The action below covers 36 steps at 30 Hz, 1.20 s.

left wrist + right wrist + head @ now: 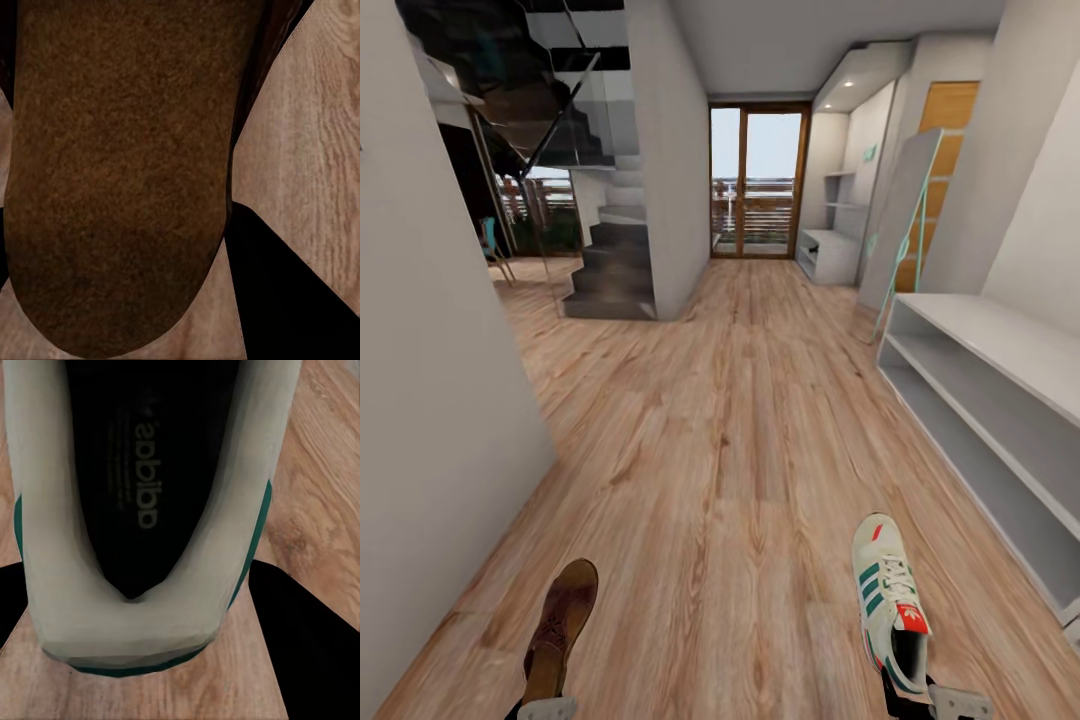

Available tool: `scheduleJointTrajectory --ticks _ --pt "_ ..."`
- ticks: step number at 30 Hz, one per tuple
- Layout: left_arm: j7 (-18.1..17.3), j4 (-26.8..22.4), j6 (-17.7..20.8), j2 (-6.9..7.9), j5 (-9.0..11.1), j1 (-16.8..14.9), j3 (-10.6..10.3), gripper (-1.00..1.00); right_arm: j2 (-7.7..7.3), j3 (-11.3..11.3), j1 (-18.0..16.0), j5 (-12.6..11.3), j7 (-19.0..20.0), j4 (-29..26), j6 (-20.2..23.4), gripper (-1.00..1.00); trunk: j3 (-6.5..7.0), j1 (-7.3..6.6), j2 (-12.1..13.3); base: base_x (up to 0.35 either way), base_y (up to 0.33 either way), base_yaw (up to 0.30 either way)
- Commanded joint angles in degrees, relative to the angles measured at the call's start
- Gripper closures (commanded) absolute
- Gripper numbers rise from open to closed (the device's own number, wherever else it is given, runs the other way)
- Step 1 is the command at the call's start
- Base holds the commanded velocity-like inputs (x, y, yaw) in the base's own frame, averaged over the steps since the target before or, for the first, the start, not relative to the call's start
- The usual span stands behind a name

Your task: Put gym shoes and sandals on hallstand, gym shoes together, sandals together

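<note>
Both grippers sat at the bottom edge of the head view, each with a shoe at its fingers. At the left gripper (547, 708) only a pale-grey tip showed, and the brown sandal (561, 628) rose from it, toe pointing ahead down the corridor. From the left wrist the sandal's (120, 180) grainy brown surface ran out between the two dark fingers (289, 289), one at each side of it, so the jaws looked closed on it; the contact itself was hidden.

The right gripper (935, 700) showed a dark finger and a grey tip at the heel of the sneaker (890, 602), which was off-white with green stripes, white laces and a red tongue tab, toe forward. From the right wrist the sneaker's (142, 607) heel end faced the camera, its black insole printed with a logo and a green edge along the sole. A dark finger (311, 641) stood at each side of the heel, so that gripper too seemed clamped on its shoe.

Wood floor (720, 430) with knots stretched ahead to a glazed door (756, 180). The rack (1000, 400), pale grey with two long open shelves, stood along the right wall, ahead and to the right of the sneaker. A dark staircase (610, 270) rose at the left.
</note>
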Motion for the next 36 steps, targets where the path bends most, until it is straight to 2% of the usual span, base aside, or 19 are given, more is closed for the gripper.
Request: scheduleJointTrajectory --ticks 1,30,36 --pt "-0.19 0.04 -0.17 -0.02 -0.60 -0.05 0.51 1.00 0.06 -0.42 -0.07 0.17 0.50 0.02 -0.22 1.00 -0.05 0.02 -0.02 0.339 0.000 0.000" --pt "-0.19 0.05 -0.17 -0.02 -0.62 -0.05 0.51 1.00 0.04 -0.42 -0.07 0.09 0.51 -0.06 -0.22 1.00 -0.08 0.02 -0.02 0.339 0.000 -0.001" --pt "-0.19 0.06 -0.17 -0.02 -0.60 -0.05 0.51 1.00 0.09 -0.42 -0.07 0.05 0.50 -0.06 -0.22 1.00 -0.39 0.02 -0.02 0.339 0.000 -0.124"
